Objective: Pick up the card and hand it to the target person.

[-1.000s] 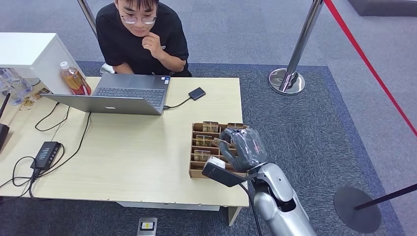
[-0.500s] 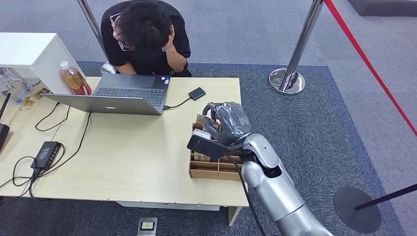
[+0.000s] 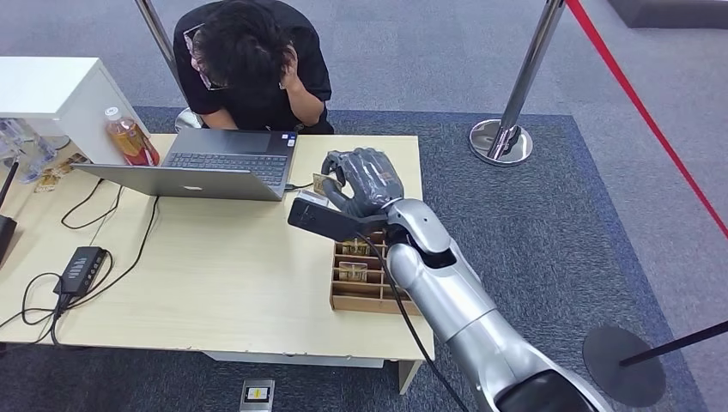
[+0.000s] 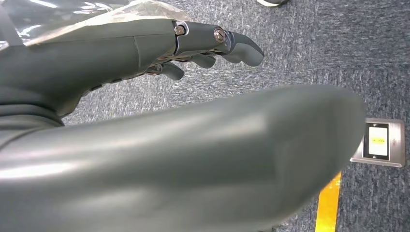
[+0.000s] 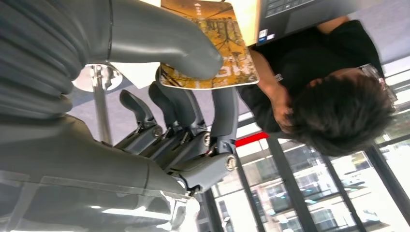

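Handover step, by the look of it: card [image 5: 212, 46] lifted clear of the wooden box [image 3: 371, 287] and carried toward the person [image 3: 249, 64] seated just beyond the hand. Next move probably calls for reaching further over the desk [image 3: 215, 275], past the laptop [image 3: 219, 167], and waiting for a hand to take it; head down, face covered, so may not notice.

Right hand [image 3: 360, 182]: card pinched between thumb [image 5: 159, 36] and fingers [image 5: 225, 116], remaining fingers curled beneath.

Left hand [image 4: 145, 53]: hanging over carpet, fingers loosely bent, holding nothing.
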